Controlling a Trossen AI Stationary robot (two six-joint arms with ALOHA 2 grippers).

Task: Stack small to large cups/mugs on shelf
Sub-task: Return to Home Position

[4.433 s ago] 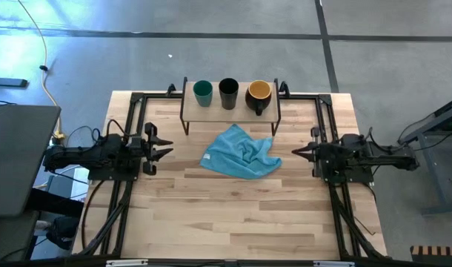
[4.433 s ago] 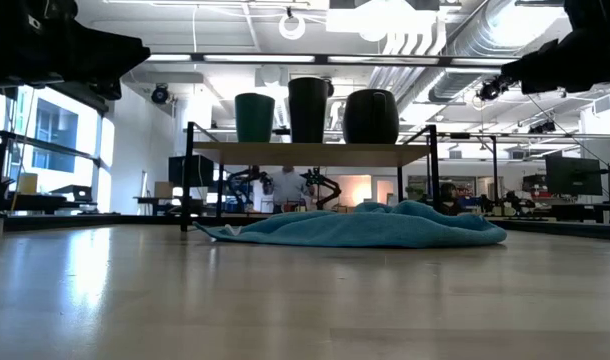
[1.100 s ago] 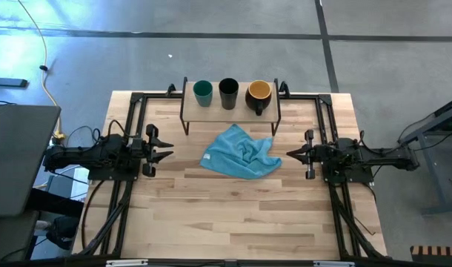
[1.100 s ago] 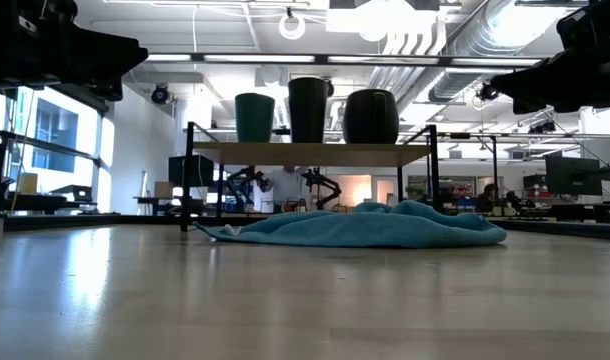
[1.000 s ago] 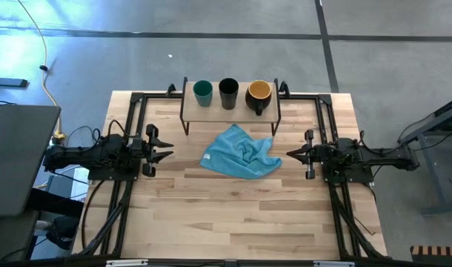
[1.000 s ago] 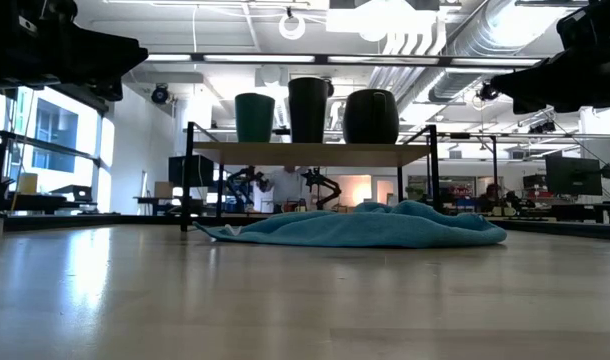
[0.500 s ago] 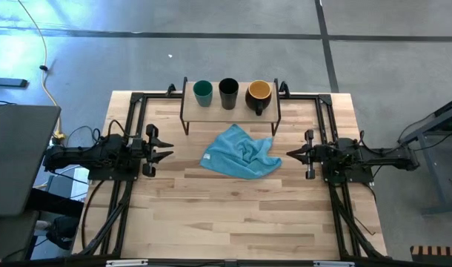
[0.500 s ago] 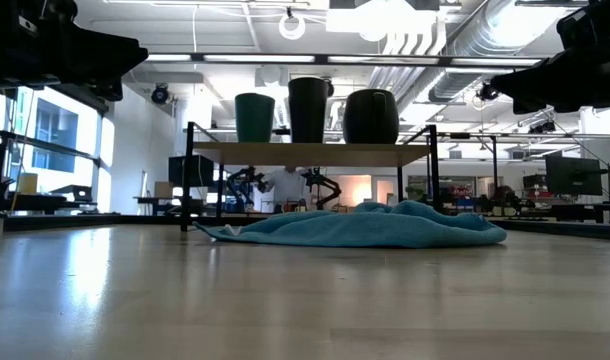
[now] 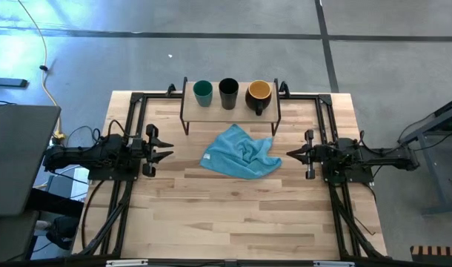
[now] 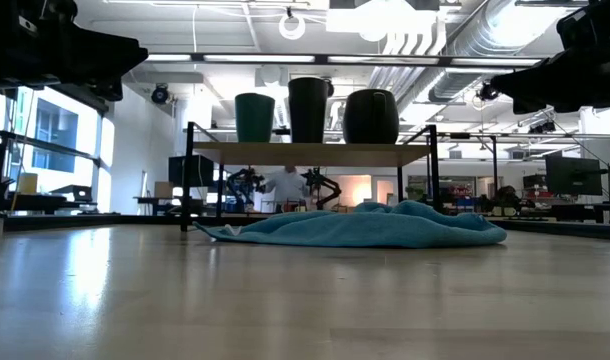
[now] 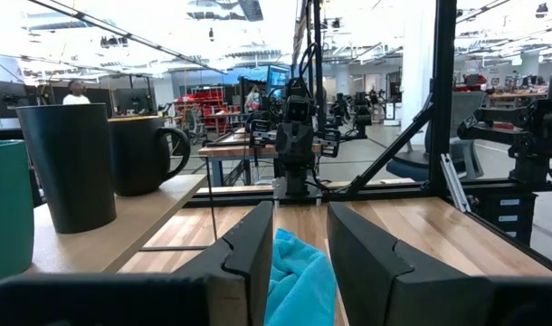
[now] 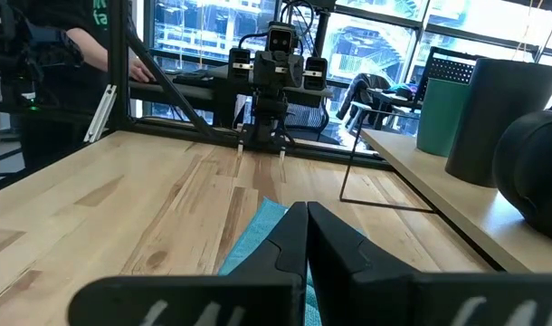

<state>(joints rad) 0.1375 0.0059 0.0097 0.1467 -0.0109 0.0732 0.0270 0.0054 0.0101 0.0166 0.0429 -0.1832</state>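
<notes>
On the shelf (image 9: 233,113) stand teal cup (image 9: 203,92), black cup (image 9: 228,90), mug (image 9: 258,93), all upright — the mug handle points toward the cloth (image 9: 239,153), hidden in low view. My left end effector (image 9: 165,148) is open, right end effector (image 9: 289,154) closed.

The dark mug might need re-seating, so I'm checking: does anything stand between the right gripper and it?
Nothing visible does. The right gripper, shut, hangs apart from the shelf, on the side where the dark mug stands. The blue cloth lies low on the table, beside that line.
</notes>
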